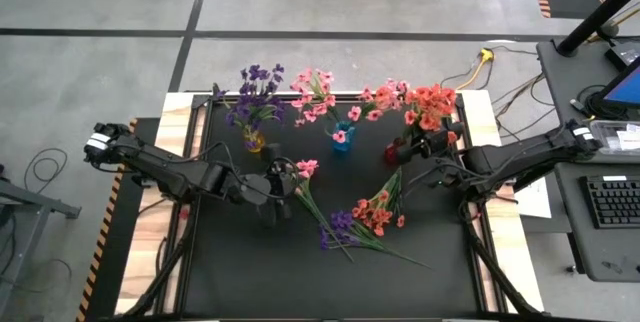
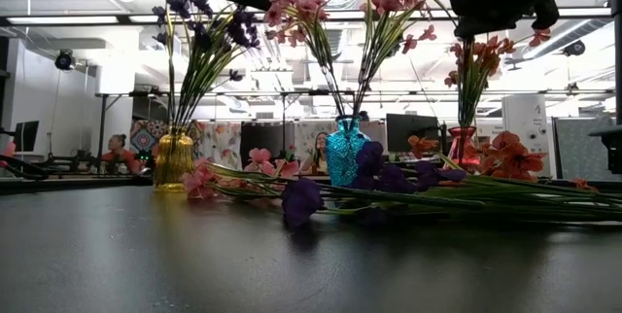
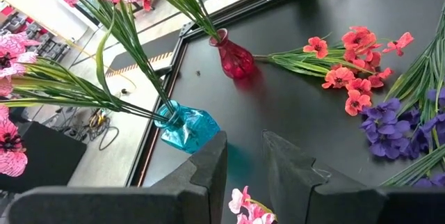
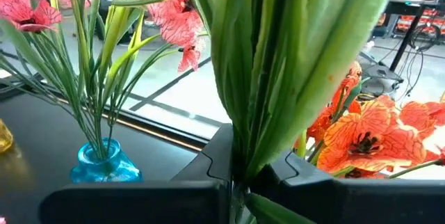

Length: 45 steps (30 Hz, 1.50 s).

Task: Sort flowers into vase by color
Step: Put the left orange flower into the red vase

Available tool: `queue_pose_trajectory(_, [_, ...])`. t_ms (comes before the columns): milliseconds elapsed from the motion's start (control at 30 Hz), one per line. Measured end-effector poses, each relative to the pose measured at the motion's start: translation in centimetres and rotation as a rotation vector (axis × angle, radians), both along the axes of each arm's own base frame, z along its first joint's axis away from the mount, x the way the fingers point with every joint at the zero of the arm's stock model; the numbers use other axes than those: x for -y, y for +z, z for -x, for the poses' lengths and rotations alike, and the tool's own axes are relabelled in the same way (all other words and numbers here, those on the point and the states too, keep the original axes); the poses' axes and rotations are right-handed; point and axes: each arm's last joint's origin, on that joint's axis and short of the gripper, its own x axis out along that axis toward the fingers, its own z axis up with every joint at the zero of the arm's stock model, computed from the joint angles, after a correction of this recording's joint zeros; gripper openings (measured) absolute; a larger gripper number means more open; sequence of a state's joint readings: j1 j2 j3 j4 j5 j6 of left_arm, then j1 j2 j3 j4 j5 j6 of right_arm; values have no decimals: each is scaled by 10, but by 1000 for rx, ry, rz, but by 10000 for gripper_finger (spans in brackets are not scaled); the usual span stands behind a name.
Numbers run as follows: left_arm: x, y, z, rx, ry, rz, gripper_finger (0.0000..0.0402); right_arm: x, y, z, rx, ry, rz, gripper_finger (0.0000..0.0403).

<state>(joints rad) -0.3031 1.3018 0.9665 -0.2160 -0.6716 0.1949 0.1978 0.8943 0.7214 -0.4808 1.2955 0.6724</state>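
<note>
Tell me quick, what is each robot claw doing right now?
Left gripper: open and empty above a pink flower sprig lying on the table.
Right gripper: shut on the green stems of a coral-red flower sprig by the red vase.

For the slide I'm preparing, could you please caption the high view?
Three vases hold purple, pink and coral flowers; the left tool is open over a pink sprig, the right tool grips a coral stem.

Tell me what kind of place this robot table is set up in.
Probably an open-plan lab or office workshop. Ceiling strip lights and desks with monitors fill the room behind the table, a keyboard sits on a side desk, and cables trail over the bare concrete floor.
</note>
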Motion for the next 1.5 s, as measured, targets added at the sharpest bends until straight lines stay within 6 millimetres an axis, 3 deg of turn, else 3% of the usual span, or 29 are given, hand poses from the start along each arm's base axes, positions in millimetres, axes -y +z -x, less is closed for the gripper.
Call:
queue_pose_trajectory(933, [0, 1, 0, 7, -3, -1, 75, -2, -13, -12, 10, -22, -7, 24])
queue_pose_trajectory(1500, [0, 1, 0, 7, -3, -1, 75, -3, -14, -13, 14, 15, -53, 150])
